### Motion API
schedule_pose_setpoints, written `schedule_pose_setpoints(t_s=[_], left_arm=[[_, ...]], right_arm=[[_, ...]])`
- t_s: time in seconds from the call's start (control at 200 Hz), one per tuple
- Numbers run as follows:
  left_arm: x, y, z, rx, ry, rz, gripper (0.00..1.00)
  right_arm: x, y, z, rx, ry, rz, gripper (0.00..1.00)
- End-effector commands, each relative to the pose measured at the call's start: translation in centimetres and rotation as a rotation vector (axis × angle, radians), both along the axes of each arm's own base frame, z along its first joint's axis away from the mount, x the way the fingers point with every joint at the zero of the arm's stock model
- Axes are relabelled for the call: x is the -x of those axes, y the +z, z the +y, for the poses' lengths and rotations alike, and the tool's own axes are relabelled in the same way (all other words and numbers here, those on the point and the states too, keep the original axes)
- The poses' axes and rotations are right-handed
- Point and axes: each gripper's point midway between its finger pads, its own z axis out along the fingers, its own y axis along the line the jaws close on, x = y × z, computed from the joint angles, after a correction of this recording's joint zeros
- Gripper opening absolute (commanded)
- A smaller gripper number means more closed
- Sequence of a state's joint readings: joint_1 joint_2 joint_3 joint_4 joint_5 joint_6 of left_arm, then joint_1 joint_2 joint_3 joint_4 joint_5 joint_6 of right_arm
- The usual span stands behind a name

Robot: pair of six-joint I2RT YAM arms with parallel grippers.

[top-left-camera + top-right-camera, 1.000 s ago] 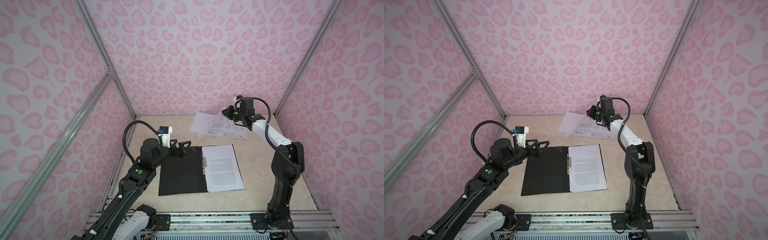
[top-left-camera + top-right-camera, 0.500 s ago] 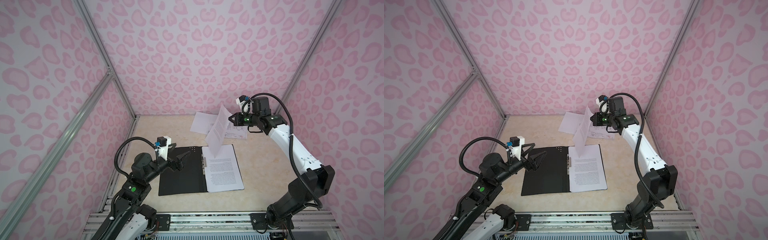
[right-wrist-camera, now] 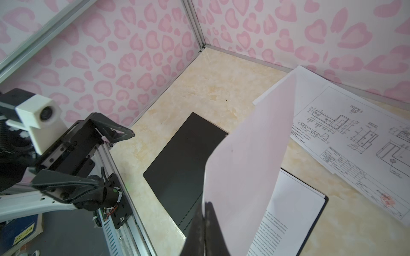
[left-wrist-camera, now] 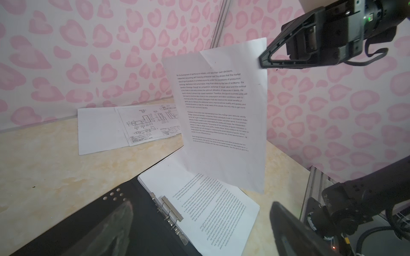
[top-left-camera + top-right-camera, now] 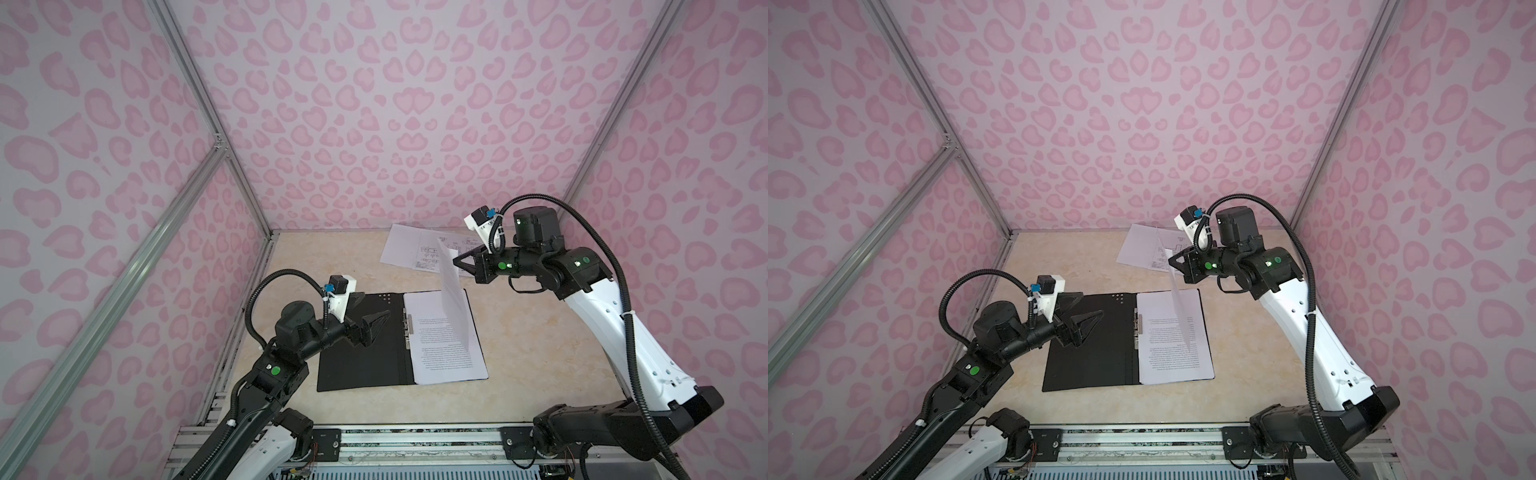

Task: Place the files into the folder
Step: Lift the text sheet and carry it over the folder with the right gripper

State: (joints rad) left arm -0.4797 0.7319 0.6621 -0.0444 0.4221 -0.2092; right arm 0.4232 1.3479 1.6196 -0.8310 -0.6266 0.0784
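Note:
The folder (image 5: 359, 349) (image 5: 1088, 349) lies open on the table, black inside up, with a metal clip (image 4: 172, 208) at its spine. A printed sheet (image 5: 446, 357) (image 4: 213, 210) lies on its right half. My right gripper (image 5: 456, 262) (image 5: 1170, 261) (image 3: 204, 205) is shut on the top edge of another text sheet (image 5: 454, 299) (image 4: 221, 115) (image 3: 250, 159), which hangs upright above that right half. More files (image 5: 409, 249) (image 4: 146, 124) (image 3: 355, 137), one a line drawing, lie at the back. My left gripper (image 5: 376, 305) (image 5: 1090, 304) (image 4: 200, 204) is open and empty above the folder's left half.
Pink patterned walls (image 5: 374, 124) close in the beige table (image 5: 324, 266) on three sides. An aluminium rail (image 5: 415, 440) with both arm bases runs along the front edge. The right arm's white link (image 5: 615, 332) slants over the table's right side.
My right gripper lifted one sheet off the back pile and carried it forward over the folder's right half. The left arm drew back a little, staying open.

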Motion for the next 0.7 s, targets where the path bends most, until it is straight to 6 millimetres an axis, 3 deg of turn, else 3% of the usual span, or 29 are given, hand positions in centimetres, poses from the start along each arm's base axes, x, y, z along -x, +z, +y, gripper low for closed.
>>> schedule_pose_setpoints(t_s=[0.0, 0.085, 0.205, 0.345, 0.45, 0.7], left_arm=[[0.1, 0.3, -0.4, -0.003, -0.020, -0.024, 0.97], [0.0, 0.1, -0.5, -0.005, -0.020, -0.016, 0.98], [0.1, -0.1, -0.7, -0.005, -0.031, -0.007, 0.97], [0.1, 0.0, -0.6, -0.004, -0.029, -0.012, 0.97], [0.2, 0.0, -0.7, -0.003, -0.034, -0.012, 0.97], [0.1, -0.1, -0.7, -0.006, -0.031, -0.007, 0.97]], right_arm=[[2.2, 0.6, 0.7, -0.069, 0.080, 0.054, 0.00], [2.6, 0.3, 0.0, -0.143, 0.114, 0.111, 0.00], [0.5, -2.7, -4.3, -0.112, 0.017, 0.161, 0.00], [-1.4, -11.5, -8.5, 0.145, -0.093, 0.306, 0.00], [-2.8, -15.3, -9.2, 0.233, -0.107, 0.320, 0.00], [-7.4, -19.7, -13.6, 0.534, -0.247, 0.297, 0.00]])
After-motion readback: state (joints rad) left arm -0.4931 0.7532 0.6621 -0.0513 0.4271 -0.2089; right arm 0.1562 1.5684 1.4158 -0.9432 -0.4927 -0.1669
